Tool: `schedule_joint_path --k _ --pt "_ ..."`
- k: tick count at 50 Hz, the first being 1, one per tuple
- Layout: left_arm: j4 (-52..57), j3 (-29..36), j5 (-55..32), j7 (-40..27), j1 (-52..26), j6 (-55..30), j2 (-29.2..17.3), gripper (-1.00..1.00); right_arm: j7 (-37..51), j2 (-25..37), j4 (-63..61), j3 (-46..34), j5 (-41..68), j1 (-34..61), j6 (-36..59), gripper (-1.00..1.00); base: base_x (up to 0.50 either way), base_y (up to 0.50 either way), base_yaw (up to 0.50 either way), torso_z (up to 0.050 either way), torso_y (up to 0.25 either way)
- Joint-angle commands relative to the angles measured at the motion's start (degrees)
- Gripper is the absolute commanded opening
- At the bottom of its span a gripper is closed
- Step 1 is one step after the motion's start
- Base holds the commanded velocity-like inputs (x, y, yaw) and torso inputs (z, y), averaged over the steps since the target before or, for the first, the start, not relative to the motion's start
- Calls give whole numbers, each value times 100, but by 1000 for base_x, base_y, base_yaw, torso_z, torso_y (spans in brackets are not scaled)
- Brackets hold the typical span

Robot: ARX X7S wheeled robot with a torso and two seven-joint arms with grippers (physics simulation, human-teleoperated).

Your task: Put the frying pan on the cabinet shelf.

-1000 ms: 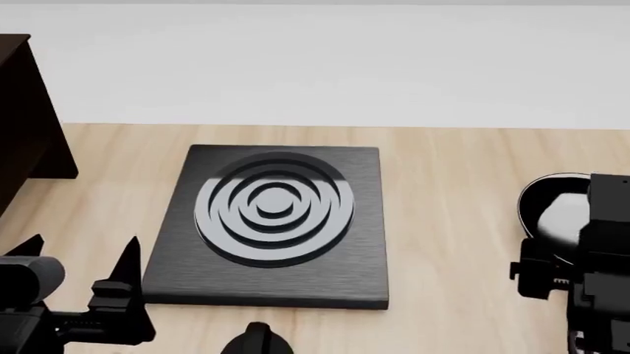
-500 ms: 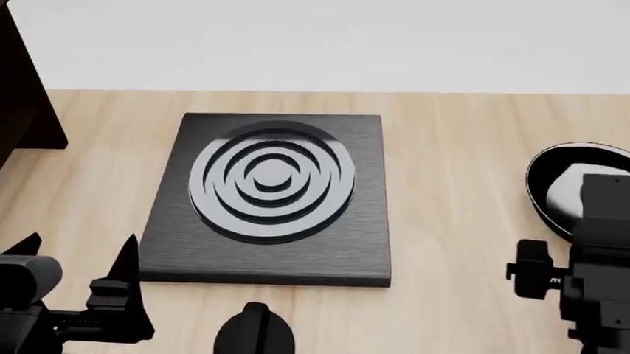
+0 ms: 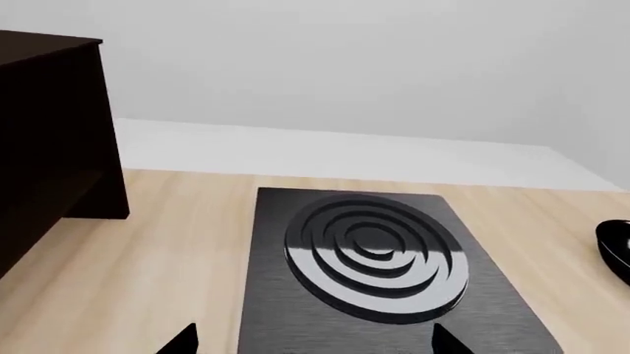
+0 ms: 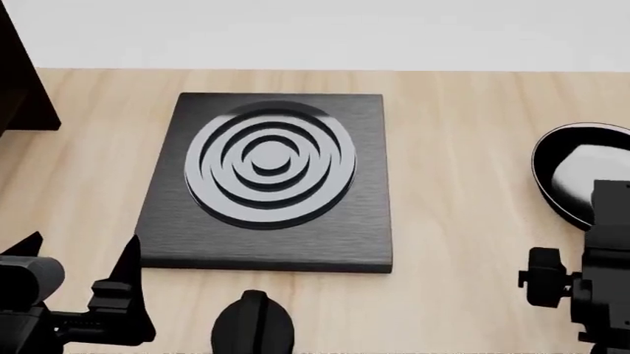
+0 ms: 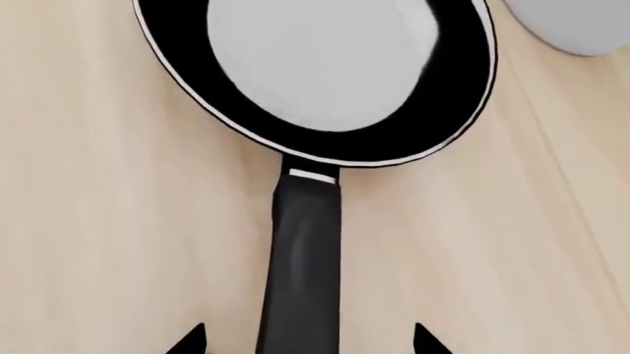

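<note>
One frying pan (image 5: 325, 74) is lying flat on the pale wooden bench (image 4: 453, 184), at the bench's right side in the head view, where its glossy black rim and pale inner sheen are showing partly behind the right arm (image 4: 600, 287). Its one short black handle (image 5: 303, 265) is running straight from the bowl toward the right pincer (image 5: 307, 341), and the two dark fingertips (image 5: 187, 341) of that pincer are sitting spread wide, one on either side of the handle, with bench wood showing between each tip and the handle, so the pincer is standing released and not gripping. The right arm is hanging low over the bench just beside the pan, its wrist aimed down along the handle. One grey rounded object (image 5: 576, 26) is peeking in just beyond the pan's rim in the right wrist view; too little of it is showing to tell what it is. One square black hob plate (image 4: 265, 251) with concentric rings is lying in the middle of the bench, well apart from the pan. The left pincer (image 4: 84, 254) is hovering near the hob plate's near left corner, its two pointed fingers parted and holding nothing. One very dark brown cabinet (image 3: 49, 133) is standing at the far left of the bench, well apart from the pan.
</note>
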Motion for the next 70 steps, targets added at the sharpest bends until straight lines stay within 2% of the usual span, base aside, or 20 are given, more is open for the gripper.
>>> schedule_joint_path --k 1,11,24,43,44,59,64,70 --pt "-9 -43 2 77 30 105 23 100 -103 -54 137 111 -65 -52 -59 100 0 0 0 0 -55" --pt "-63 -28 -7 76 50 226 51 100 -207 -56 137 105 -102 -41 -74 100 0 0 0 0 -5" --pt "-61 -11 -50 29 72 234 30 100 -79 -29 139 605 100 -125 -140 100 0 0 0 0 0" --pt "-19 -24 -144 -75 104 194 1 100 -52 -52 141 775 -132 -272 -266 100 0 0 0 0 0" --pt "-16 -24 -148 -81 102 191 -2 100 -33 -48 140 767 -148 -262 -325 -100 0 0 0 0 0" --pt "-58 42 -164 -110 82 236 -16 100 -139 48 -1 614 -233 -37 -727 -100 0 0 0 0 0" --pt "-64 55 -172 -121 76 245 -29 100 -191 172 -1975 721 -144 -712 359 -100 0 0 0 0 0" --pt "-72 66 -187 -143 68 248 -36 100 -259 300 -3460 783 -83 -1182 1106 -100 0 0 0 0 0"
